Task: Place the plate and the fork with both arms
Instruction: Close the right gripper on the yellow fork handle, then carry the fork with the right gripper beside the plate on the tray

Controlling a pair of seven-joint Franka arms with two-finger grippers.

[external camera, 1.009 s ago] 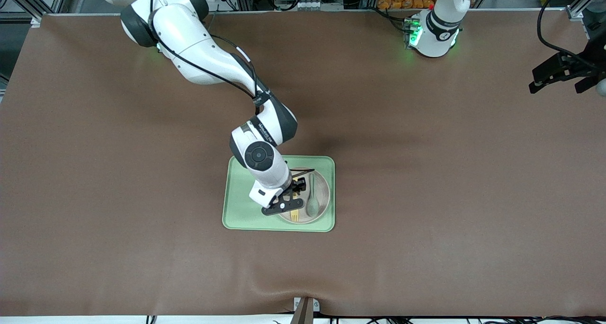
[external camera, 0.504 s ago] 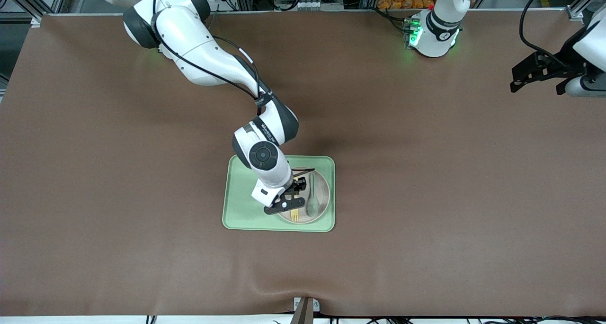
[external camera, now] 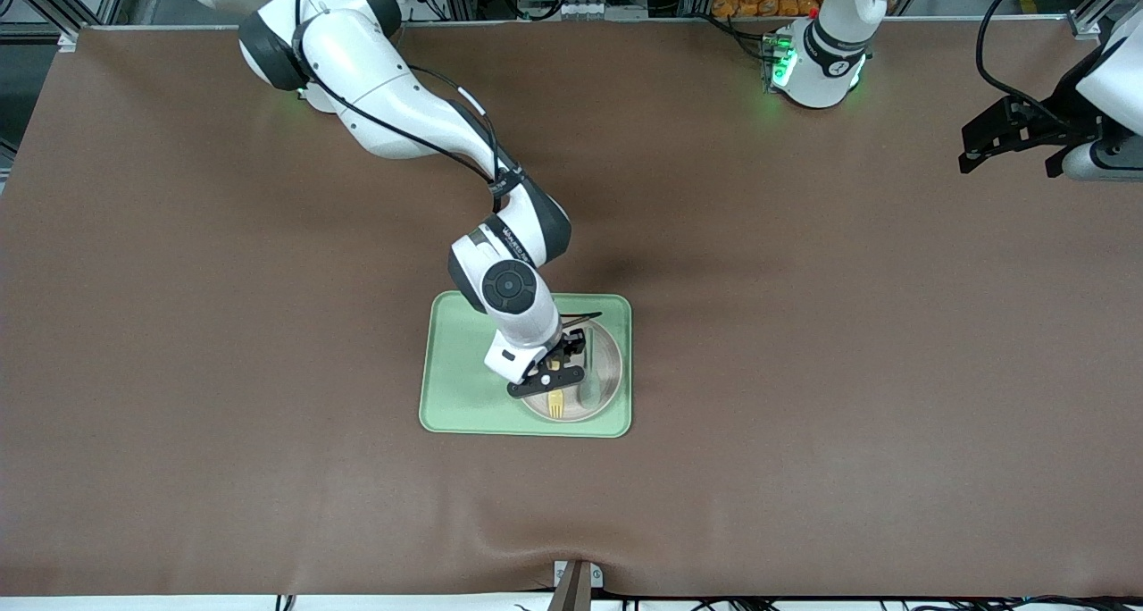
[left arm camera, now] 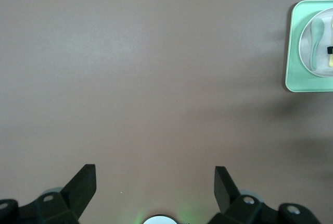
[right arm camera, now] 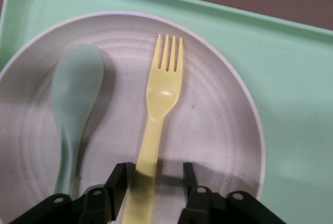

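Note:
The speckled off-white plate (right arm camera: 218, 130) lies in the light-green tray (right arm camera: 291, 78). On the plate the pale-yellow fork (right arm camera: 161, 104) lies beside a grey-green spoon (right arm camera: 75, 99). My right gripper (right arm camera: 156, 174) is down on the plate and straddles the fork's handle. One of its fingers (right arm camera: 122, 177) touches the handle and the other stands off with a gap, so it is open. In the front view the right gripper (external camera: 570, 354) covers part of the plate (external camera: 609, 365), and the fork's tines (external camera: 556, 404) stick out. My left gripper (external camera: 1007, 169) hangs open over bare table at the left arm's end.
The tray (external camera: 455, 397) sits mid-table on the brown mat. The left wrist view looks past the left gripper (left arm camera: 155, 179) at bare mat, with the tray (left arm camera: 292, 52) and plate (left arm camera: 323, 67) at the picture's edge.
My right gripper shifted a little toward the left arm's end, onto the fork's handle, and its fingers narrowed. The left arm swung further into the front view, then held.

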